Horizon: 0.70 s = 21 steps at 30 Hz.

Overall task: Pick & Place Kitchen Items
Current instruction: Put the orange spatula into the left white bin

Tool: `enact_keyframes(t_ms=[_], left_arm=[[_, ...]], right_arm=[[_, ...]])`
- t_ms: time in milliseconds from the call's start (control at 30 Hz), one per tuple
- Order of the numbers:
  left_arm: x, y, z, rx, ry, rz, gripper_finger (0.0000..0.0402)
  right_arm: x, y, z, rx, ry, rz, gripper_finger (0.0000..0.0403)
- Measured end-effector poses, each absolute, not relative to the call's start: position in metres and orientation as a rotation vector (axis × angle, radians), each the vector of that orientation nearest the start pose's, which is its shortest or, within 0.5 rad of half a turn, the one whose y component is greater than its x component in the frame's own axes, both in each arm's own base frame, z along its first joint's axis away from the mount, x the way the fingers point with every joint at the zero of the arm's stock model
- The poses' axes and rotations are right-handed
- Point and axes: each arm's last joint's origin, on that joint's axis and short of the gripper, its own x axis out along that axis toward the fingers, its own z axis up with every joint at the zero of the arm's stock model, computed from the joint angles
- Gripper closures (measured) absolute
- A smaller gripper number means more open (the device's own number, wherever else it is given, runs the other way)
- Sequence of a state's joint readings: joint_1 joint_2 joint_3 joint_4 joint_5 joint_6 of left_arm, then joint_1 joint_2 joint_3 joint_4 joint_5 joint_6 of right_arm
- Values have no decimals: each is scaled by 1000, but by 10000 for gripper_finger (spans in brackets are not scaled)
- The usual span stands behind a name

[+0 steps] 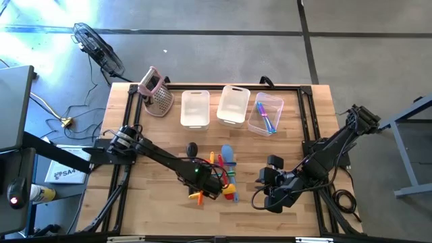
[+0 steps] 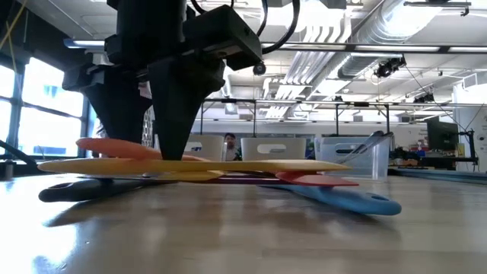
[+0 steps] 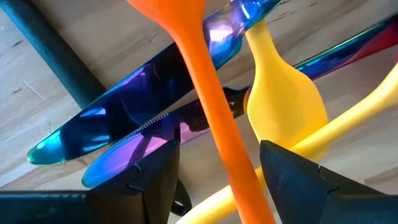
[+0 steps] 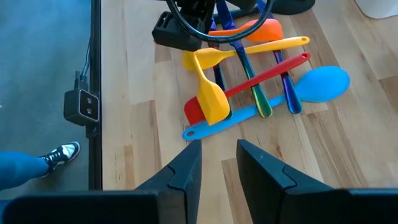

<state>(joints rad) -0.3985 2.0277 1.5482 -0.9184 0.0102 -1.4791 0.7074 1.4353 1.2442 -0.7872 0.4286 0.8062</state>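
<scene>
Utensils (image 1: 219, 177) are lying piled mid-bench; the left tool (image 3: 217, 171), fingers spread, is straddling the orange handle (image 3: 214, 118). Closing squarely should avoid snagging the yellow spoon (image 3: 283, 106). Right tool (image 4: 217, 165) is waiting nearly closed.

Left gripper (image 1: 214, 183) covers part of the utensil pile (image 1: 226, 174) in high view; its fingertips hidden there. Orange utensil (image 3: 214, 118) cut off at both ends in left wrist view. Items in far bin (image 1: 264, 115) too small to ID.

arms: two, dark, jointed | left tool (image 3: 217, 174): black wedge fingers | cables: black loops
</scene>
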Motion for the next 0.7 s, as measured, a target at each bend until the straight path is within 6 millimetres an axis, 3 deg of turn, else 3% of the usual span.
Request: enact_keyframes(t_ms=[233, 700], left_arm=[[369, -150, 185, -941, 1304, 707, 199], [369, -150, 185, -915, 1313, 676, 322]], right_arm=[[227, 178, 299, 215, 846, -95, 309], [227, 178, 299, 207, 846, -93, 309]])
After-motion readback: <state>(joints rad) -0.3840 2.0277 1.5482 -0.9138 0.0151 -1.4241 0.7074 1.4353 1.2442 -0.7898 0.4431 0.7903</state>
